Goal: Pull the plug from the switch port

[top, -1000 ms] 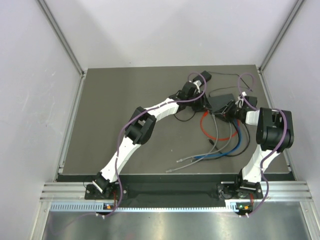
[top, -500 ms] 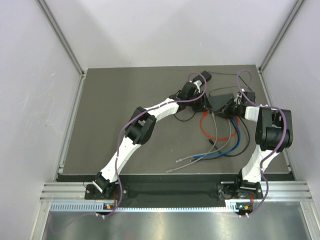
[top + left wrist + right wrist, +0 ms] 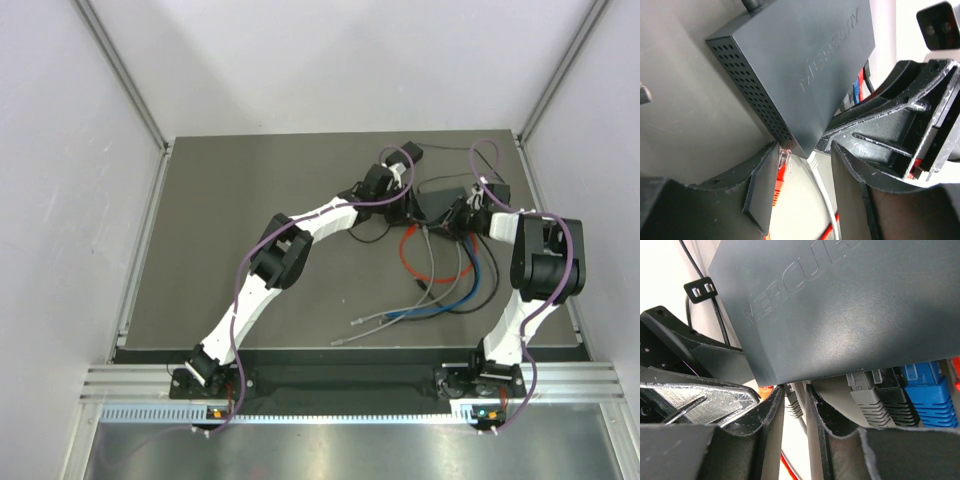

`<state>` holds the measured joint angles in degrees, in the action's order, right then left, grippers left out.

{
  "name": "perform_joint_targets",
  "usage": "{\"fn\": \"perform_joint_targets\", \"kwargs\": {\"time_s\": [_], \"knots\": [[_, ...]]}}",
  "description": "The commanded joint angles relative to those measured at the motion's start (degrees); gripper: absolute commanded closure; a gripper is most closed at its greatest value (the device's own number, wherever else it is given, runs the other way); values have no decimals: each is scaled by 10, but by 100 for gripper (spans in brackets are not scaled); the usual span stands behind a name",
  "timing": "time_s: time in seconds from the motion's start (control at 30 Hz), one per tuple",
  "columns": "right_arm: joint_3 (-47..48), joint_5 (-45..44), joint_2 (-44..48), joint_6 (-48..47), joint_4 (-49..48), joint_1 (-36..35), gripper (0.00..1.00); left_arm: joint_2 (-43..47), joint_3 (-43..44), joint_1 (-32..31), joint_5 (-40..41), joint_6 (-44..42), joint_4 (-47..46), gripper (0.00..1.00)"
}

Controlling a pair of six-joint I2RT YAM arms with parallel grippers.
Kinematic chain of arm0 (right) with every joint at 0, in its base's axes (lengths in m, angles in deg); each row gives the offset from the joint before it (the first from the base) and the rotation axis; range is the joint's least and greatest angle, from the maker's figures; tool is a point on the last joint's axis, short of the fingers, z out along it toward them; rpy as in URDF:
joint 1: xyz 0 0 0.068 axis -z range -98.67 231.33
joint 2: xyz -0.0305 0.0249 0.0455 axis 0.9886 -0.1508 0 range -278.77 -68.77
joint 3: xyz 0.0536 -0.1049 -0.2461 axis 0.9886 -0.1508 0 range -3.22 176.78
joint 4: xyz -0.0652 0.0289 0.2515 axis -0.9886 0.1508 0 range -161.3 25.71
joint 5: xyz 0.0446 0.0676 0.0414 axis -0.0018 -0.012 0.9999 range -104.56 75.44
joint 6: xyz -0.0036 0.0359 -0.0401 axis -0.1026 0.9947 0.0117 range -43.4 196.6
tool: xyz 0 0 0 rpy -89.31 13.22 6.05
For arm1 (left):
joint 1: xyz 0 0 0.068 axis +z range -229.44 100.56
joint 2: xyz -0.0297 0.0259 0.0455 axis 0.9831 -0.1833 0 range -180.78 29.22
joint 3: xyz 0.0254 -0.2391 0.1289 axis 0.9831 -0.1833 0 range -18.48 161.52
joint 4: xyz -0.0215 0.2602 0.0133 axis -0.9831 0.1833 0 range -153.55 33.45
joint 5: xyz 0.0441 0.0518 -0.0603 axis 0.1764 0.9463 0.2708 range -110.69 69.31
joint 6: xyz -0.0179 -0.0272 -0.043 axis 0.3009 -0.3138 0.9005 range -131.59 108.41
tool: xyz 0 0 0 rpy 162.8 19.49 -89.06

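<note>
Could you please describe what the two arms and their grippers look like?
Both the left arm and right arm have white link shells, black joints and a purple cable looped alongside. The left gripper and right gripper have black, scuffed fingers.

Bright even overhead light, soft shadows, sharp top view, wrist views blurred close up, pale background washed out

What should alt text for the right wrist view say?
The right gripper is part open around a ribbed pale plug under a corner of the dark grey switch. Beside it, a grey plug, a black plug and a blue plug sit in ports.
</note>
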<state>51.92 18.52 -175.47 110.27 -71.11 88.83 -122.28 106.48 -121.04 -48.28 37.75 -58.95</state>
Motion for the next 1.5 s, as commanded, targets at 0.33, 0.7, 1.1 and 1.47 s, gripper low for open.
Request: {"fn": "perform_joint_targets", "kwargs": {"time_s": [0.33, 0.7, 1.1, 1.47], "knots": [[-56, 58, 75, -81, 73, 11, 76, 139, -169, -1, 27, -86, -70, 48], [-87, 75, 71, 7, -47, 20, 62, 89, -119, -7, -11, 0, -225, 45], [-86, 60, 39, 37, -91, 20, 62, 12, -60, -15, 8, 39, -306, 40], [-71, 54, 8, 42, -99, 19, 65, 1, -65, -8, 39, 44, -132, 47]]}}
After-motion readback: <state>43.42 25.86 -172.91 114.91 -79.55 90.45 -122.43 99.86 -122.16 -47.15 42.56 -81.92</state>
